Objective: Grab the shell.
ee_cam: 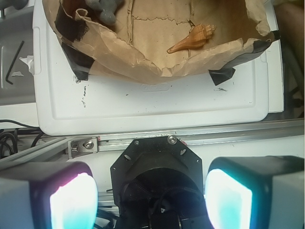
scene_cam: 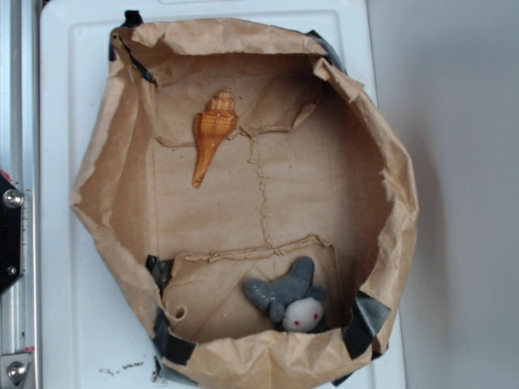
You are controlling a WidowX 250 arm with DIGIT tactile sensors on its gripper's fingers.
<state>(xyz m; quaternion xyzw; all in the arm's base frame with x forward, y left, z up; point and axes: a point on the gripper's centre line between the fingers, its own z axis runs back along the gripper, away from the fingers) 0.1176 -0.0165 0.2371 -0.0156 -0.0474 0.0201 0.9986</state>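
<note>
The claw (ee_cam: 151, 195) hung released, its two pads wide apart, well outside the paper bag (scene_cam: 381, 162), so the approach had not begun. The shell (scene_cam: 212, 132) lay on the bag's floor near its far-left wall, well apart from the plush toy (scene_cam: 290, 298). Next, I judged, it needed to clear the crumpled rim; open floor lay beside the shell.

the plush toy (ee_cam: 102, 8) is cut off by the wrist view's top edge, only grey limbs being shown; the gripper (ee_cam: 151, 193) is cropped at the bottom, its glowing pads (ee_cam: 74, 200) blurred; the paper bag (scene_cam: 243, 356) is clipped by the exterior view's lower edge
</note>
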